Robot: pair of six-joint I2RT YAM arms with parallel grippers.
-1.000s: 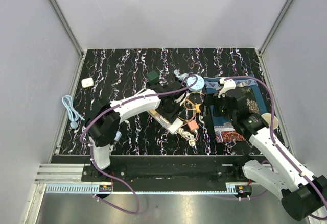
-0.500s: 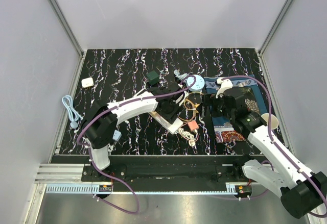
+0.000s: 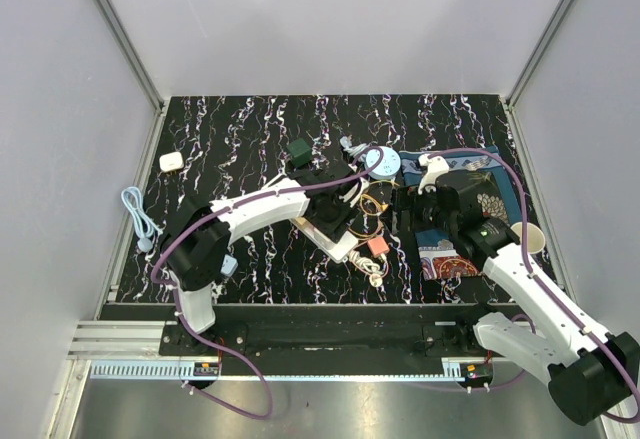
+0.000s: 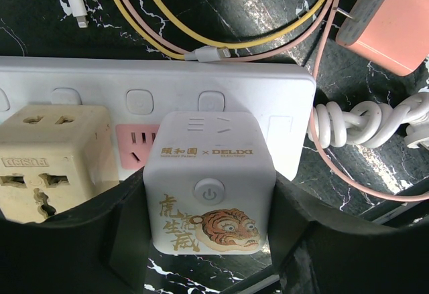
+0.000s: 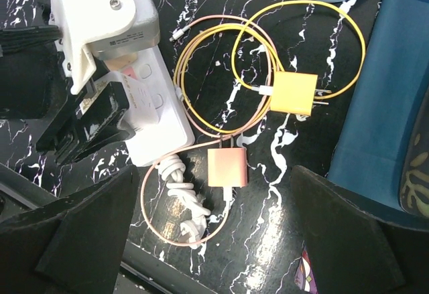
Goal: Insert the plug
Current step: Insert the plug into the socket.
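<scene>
Right now the left claw point(image 4: 211, 237) grips the white cube plug point(image 4: 209, 167) by its two sides, with its black fingers point(image 4: 124, 240) pressed against it. The plug sits on the white power strip point(image 4: 134, 80) just beside a beige adapter point(image 4: 53, 160), though whether its pins are fully home cannot be told. Off to the side, the right claw point(image 5: 214, 237) hangs with its jaws spread wide and holding nothing, above a pink charger point(image 5: 228, 168) and a yellow charger point(image 5: 293, 93) whose thin cables loop together on the dark marbled table point(image 5: 301, 39) near the strip's end.
</scene>
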